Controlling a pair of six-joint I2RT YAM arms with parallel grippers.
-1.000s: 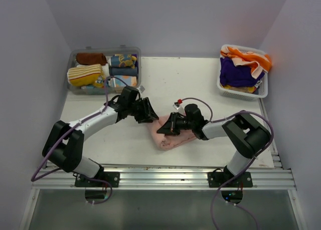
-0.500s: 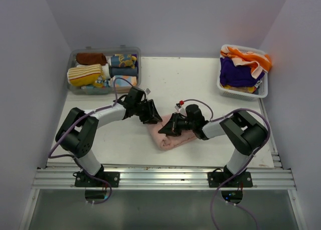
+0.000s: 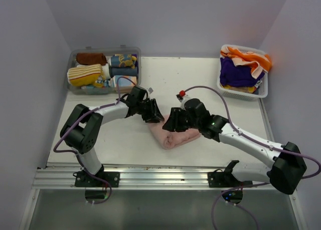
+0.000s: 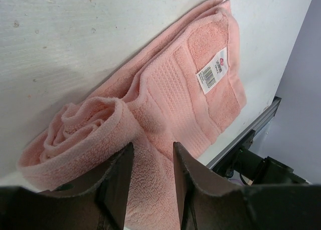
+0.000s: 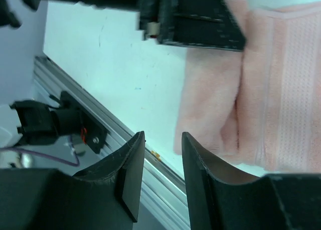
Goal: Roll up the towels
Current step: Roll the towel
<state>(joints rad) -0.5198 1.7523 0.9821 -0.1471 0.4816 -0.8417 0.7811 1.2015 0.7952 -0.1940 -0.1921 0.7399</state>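
A pink towel [image 3: 176, 137] lies partly rolled on the table near the front middle. In the left wrist view its rolled end [image 4: 85, 132] is at the left and its flat part carries a white label [image 4: 213, 72]. My left gripper [image 3: 154, 115] is part shut, its jaws gripping the roll at the towel's far left edge; it shows in its own view [image 4: 153, 150]. My right gripper [image 3: 172, 123] is open at the towel's far edge, raised above the roll [image 5: 163, 137]. The rest of the towel [image 5: 261, 89] lies to its right.
A clear bin [image 3: 138, 59] with several rolled towels stands at the back left. A white basket [image 3: 241, 95] at the back right holds an orange-and-cream towel [image 3: 248, 57] and a purple towel [image 3: 238, 72]. An aluminium rail [image 3: 160, 177] runs along the front edge.
My left gripper has moved down a little at the towel's edge. My right arm's elbow has swung far out to the right, while its gripper stayed by the towel.
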